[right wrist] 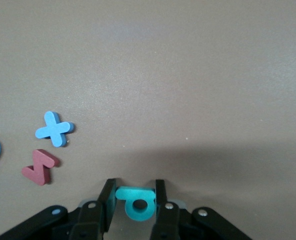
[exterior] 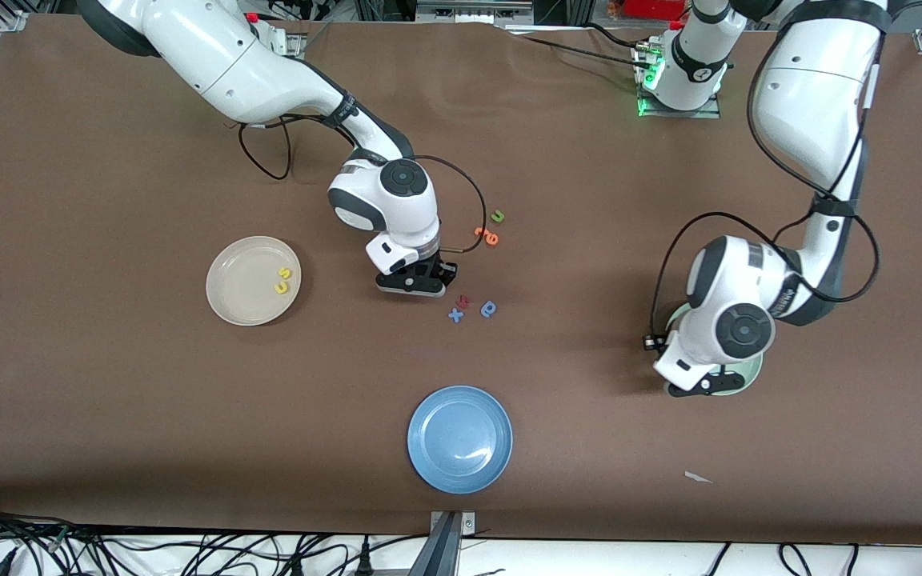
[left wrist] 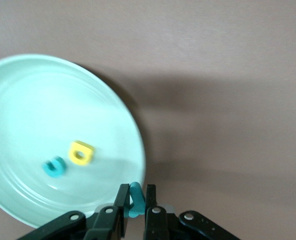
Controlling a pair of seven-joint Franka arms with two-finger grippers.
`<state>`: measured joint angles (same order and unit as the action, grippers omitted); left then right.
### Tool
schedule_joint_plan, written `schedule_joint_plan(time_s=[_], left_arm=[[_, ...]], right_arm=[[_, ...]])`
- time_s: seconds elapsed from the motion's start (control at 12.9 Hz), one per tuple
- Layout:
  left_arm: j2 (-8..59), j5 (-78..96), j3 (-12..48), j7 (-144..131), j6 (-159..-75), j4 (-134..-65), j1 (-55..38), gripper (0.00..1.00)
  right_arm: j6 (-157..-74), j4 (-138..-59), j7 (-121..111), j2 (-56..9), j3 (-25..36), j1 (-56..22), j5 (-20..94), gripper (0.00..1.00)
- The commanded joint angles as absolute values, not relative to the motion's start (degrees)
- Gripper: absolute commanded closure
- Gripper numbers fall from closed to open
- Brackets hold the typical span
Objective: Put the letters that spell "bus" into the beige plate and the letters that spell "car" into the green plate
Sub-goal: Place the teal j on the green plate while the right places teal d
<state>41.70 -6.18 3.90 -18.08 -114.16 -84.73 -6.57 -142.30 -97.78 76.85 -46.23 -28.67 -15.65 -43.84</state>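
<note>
Teal "b" [right wrist: 136,202] flat on table between right gripper [right wrist: 133,200] fingers, beside blue "x" [right wrist: 54,129] and red "z" [right wrist: 40,166]. Jaws narrowed around it, seem touching its sides; firm grip not certain. Judgement: finish squeeze square on flat edges, lift straight up, carry to beige plate [exterior: 229,300], where yellow "u" [exterior: 279,286] and yellow "s" [exterior: 286,274] lie.

Left gripper [left wrist: 136,202] clamped on teal "r" [left wrist: 135,199] over rim of green plate [left wrist: 18,100]; teal "c" [left wrist: 54,167] and yellow "a" [left wrist: 81,152] inside. Move inward before release.
</note>
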Motion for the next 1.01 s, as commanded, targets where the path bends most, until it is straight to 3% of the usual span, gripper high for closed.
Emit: schedule_joint_plan(time_s=[0.0, 0.08, 0.15, 0.23, 0.46, 0.93], left_arm=[[41.2, -7.6, 4.3, -4.9, -112.9, -84.4, -2.0, 1.0], [41.1, -8.0, 4.3, -2.0, -112.9, -84.4, -0.8, 0.87], [41.2, -9.5, 4.4, -0.8, -113.1, -84.4, -0.3, 0.31], [41.2, -10.2, 4.6, -1.7, -113.4, -84.3, -0.4, 0.0], [41.0, -9.6, 4.7, -2.9, -110.8, -79.2, -0.3, 0.0], [34.6, -8.9, 5.1, -2.3, -102.0, -78.7, 1.7, 0.0]], right_arm=[[-142.0, -96.9, 77.3, -47.3, -28.1, -16.2, -45.3, 0.75], [-142.0, -97.3, 77.1, -46.2, -28.0, -16.2, -44.8, 0.75], [-142.0, -98.3, 76.5, -44.8, -27.4, -16.1, -44.6, 0.75], [-142.0, -100.3, 74.3, -42.4, -27.0, -15.7, -43.9, 0.75], [-142.0, -108.1, 65.3, -35.0, -26.5, -11.6, -41.9, 0.75], [-142.1, -120.2, 46.8, -24.4, -26.5, 0.1, -41.9, 0.72]])
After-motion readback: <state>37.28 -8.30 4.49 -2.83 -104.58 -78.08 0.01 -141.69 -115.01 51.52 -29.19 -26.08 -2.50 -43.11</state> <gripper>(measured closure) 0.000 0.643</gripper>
